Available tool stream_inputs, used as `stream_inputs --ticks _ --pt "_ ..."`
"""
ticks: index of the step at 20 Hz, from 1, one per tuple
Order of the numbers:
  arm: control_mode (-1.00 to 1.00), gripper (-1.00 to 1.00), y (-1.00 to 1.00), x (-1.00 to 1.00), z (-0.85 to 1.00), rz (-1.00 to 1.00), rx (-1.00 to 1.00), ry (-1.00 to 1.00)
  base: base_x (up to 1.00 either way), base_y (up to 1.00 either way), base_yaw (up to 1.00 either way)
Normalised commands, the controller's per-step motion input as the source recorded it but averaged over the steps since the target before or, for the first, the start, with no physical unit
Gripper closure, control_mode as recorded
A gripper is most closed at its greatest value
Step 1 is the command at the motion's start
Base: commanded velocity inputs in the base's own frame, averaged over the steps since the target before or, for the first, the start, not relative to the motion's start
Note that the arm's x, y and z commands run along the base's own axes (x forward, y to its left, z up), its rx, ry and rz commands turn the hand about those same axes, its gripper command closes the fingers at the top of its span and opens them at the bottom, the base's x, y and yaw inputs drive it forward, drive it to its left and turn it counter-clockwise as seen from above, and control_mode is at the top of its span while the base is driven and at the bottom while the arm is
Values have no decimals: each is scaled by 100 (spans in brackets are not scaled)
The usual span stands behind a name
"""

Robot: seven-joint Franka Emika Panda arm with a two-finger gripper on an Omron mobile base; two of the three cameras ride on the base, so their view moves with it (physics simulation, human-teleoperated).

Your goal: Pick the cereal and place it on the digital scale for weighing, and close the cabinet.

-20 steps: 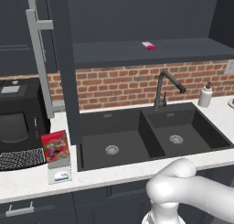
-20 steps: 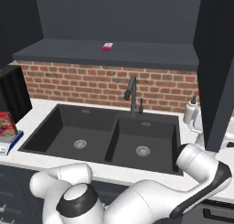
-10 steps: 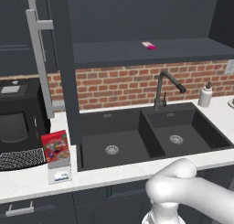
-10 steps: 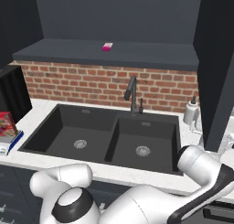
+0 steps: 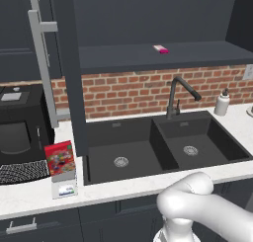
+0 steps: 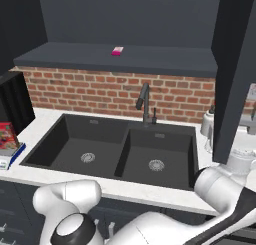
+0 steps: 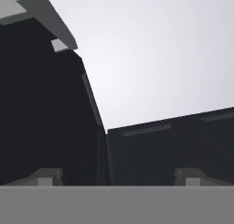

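Note:
The cereal (image 5: pixel 60 159), a red box with colourful pictures, stands upright on the digital scale (image 5: pixel 64 187) on the counter left of the sink; both also sit at the left edge of the right base view, cereal (image 6: pixel 6 135) on scale (image 6: pixel 11 156). The cabinet stands open: its left door (image 5: pixel 68 68) with a long grey handle (image 5: pixel 42 63) juts out, and its right door (image 6: pixel 234 74) hangs open at the right. My arm reaches low to the right, under that right door. In the hand view my gripper (image 7: pixel 119 177) is open and empty, facing a dark door panel (image 7: pixel 45 118) and its grey handle (image 7: pixel 41 8).
A small pink flat item (image 5: pixel 160 49) lies on the open shelf. The black double sink (image 5: pixel 163 147) with its faucet (image 5: pixel 180 95) fills the middle counter. A black appliance (image 5: pixel 15 132) stands at the left, a soap dispenser (image 5: pixel 222 103) at the right.
My forearm has crept slightly to the right towards the open right door. The cereal, the scale and the left door have not moved; the right door has swung a little to the left, towards closed.

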Motion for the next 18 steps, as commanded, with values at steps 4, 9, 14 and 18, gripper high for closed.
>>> stream_inputs --ticks 4,9,14,18 --pt "-100 -100 31 -40 39 0 -14 -3 0 0 0" --pt "-100 -100 52 -45 27 0 -19 -1 0 0 0" --pt "-100 -100 44 -49 16 0 -21 0 0 0 0" --pt "-100 -100 40 -38 12 0 -22 0 0 0 0"
